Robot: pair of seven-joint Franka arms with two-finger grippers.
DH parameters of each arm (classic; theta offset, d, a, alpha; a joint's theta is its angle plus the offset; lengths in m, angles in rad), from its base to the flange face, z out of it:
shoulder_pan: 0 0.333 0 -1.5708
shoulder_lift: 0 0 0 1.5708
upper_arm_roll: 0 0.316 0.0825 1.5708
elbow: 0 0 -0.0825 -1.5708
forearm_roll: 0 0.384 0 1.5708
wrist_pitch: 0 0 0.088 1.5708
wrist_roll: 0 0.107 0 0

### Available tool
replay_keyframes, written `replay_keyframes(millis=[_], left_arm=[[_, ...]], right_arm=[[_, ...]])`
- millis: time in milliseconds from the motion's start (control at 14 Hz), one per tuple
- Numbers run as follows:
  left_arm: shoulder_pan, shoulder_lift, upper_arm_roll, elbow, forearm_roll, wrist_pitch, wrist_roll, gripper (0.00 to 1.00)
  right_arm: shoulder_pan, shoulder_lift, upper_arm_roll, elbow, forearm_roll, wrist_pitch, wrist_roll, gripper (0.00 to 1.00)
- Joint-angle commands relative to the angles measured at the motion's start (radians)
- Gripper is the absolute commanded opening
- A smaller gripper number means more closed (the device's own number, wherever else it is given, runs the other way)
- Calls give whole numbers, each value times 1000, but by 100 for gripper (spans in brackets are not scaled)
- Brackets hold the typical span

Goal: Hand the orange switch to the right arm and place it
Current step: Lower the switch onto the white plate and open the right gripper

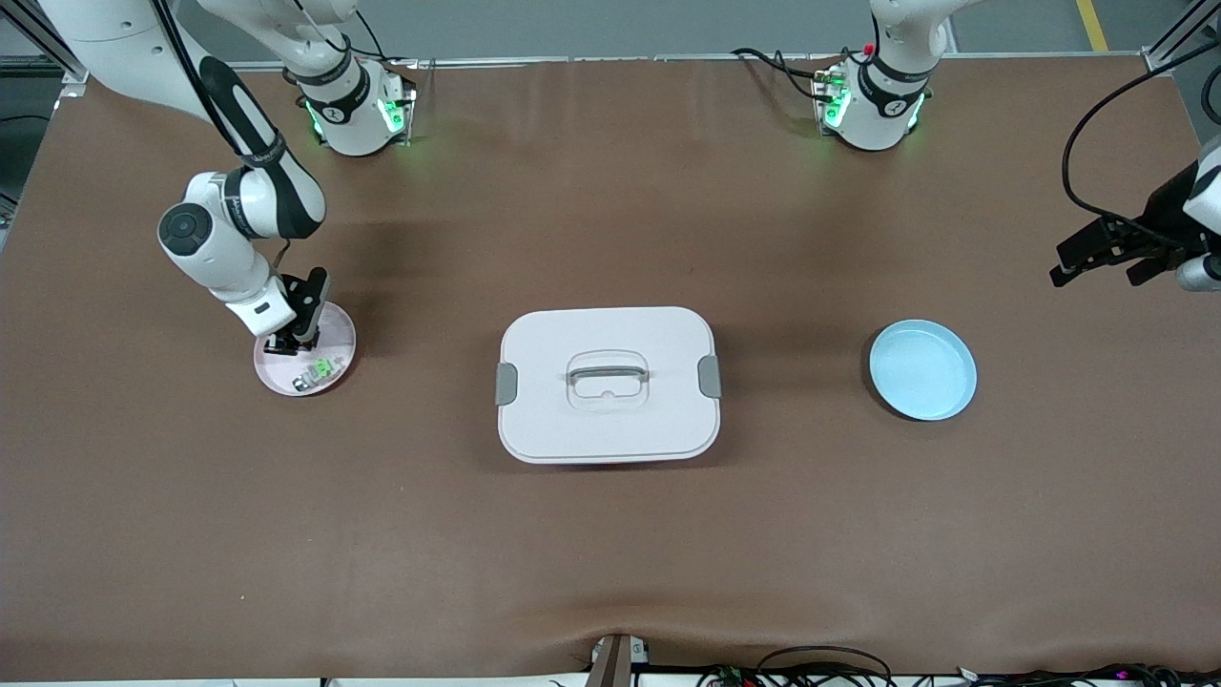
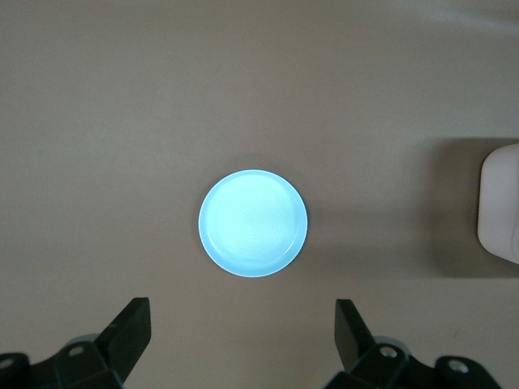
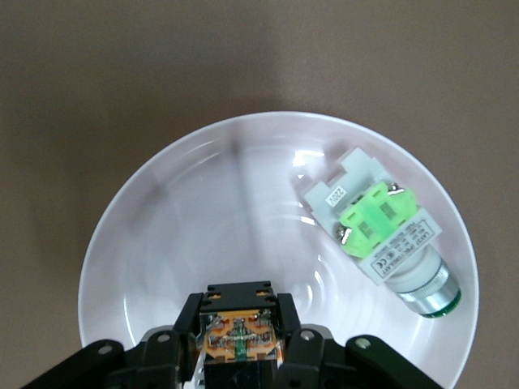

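My right gripper [image 3: 241, 324] is shut on the orange switch [image 3: 241, 334], a black block with an orange band, low over the pink plate [image 3: 186, 211]. I cannot tell whether the switch touches the plate. In the front view the right gripper [image 1: 296, 334] stands over that plate [image 1: 341, 336] at the right arm's end of the table, and hides the switch. My left gripper [image 1: 1095, 276] is open and empty, up in the air at the left arm's end. In the left wrist view the left gripper [image 2: 242, 324] is spread wide over bare table beside the blue plate [image 2: 253, 223].
A clear-and-silver piece with a green mark [image 3: 381, 239] lies on the pink plate beside the switch, also in the front view [image 1: 322, 369]. A white lidded box [image 1: 608, 384] sits mid-table. The empty blue plate [image 1: 922, 369] lies toward the left arm's end.
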Motion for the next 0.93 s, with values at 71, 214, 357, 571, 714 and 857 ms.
replay_keyframes(millis=[71,214,357,571,714,857], left_arm=[[-3,-12,-12,12,16,21,13,100],[-1,1,-21,29,16,21,13,100],[-36,23,-9,49,16,20,13,100],[-229,40,153,65,17,20,1,100],[-382,46,299,67,17,20,0,100],[-486,60,402,84,31,18,-2,100]], right_arm=[[-28,10,19,3,-6,1,7,99],[-28,9,19,5,-6,-2,7,100],[-26,3,20,9,-5,-15,13,100],[-26,-22,22,84,-2,-177,15,100],[-20,-54,22,161,43,-325,15,100],[-20,-73,20,291,81,-541,15,100]])
